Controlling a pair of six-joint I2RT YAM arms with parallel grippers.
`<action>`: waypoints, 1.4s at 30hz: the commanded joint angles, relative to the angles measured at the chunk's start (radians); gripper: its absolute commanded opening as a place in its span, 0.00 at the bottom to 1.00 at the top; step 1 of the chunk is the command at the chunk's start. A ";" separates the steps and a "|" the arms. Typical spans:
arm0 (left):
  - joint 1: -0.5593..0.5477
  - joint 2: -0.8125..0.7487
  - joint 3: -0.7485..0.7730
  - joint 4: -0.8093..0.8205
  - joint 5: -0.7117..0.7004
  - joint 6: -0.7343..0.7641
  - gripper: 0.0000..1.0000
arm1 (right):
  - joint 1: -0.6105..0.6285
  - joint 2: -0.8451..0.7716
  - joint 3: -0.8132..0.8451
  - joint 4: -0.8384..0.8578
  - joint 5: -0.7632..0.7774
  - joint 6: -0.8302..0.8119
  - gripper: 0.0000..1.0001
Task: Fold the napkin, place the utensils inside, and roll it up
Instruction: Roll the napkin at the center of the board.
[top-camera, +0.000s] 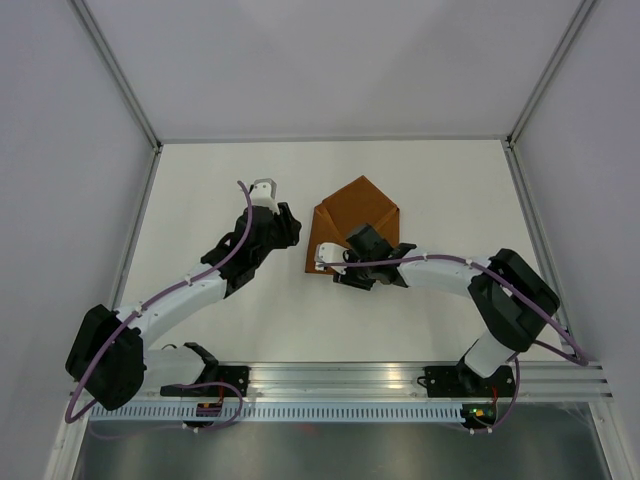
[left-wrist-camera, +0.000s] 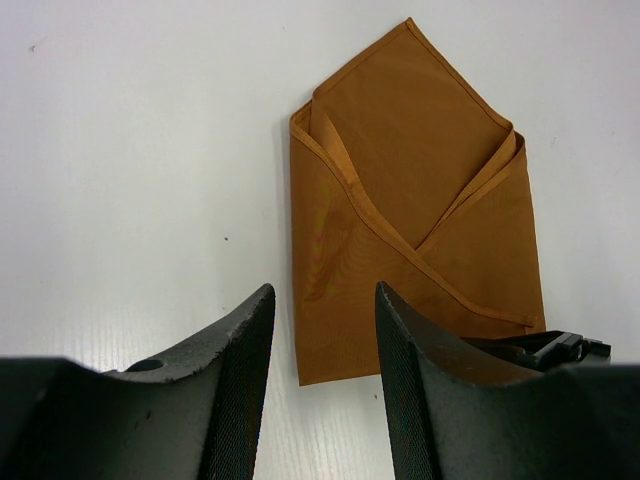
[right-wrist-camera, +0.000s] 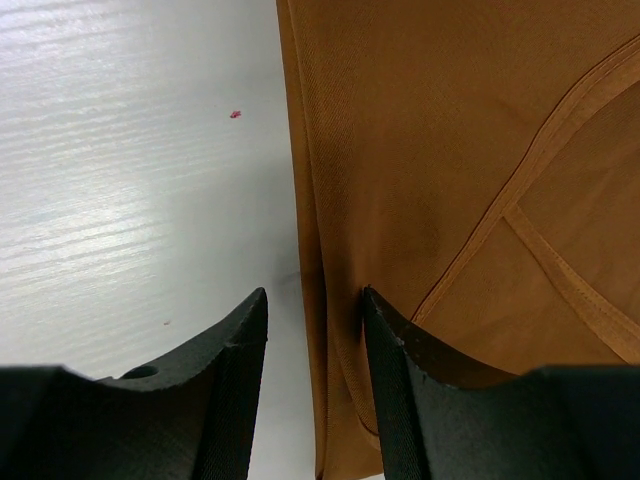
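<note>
Straddling the napkin (right-wrist-camera: 420, 150) edge, jaws parted, the right gripper (right-wrist-camera: 315, 300) should pinch all layers squarely; the left gripper (left-wrist-camera: 325, 295) hovers, also parted.

The napkin (top-camera: 358, 212) only partly seen
From above, the right tool (top-camera: 322, 257) covered the napkin's near edge. The right wrist view cut the cloth off at top, right and bottom. Whether anything lay inside its folds could not be told.

Napkin (top-camera: 358, 215) on table (top-camera: 200, 200), left gripper (top-camera: 263, 186) apart to its left — right gripper (top-camera: 323, 258) over its near-left edge
</note>
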 joint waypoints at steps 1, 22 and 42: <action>-0.005 0.002 0.021 0.017 -0.003 0.039 0.51 | 0.003 0.026 -0.015 0.061 0.039 -0.018 0.49; -0.006 0.017 -0.009 0.017 0.041 0.093 0.51 | 0.003 0.095 -0.061 0.104 0.055 -0.043 0.43; -0.005 0.074 -0.048 0.082 0.100 0.139 0.54 | -0.078 0.151 -0.003 -0.034 -0.111 -0.058 0.23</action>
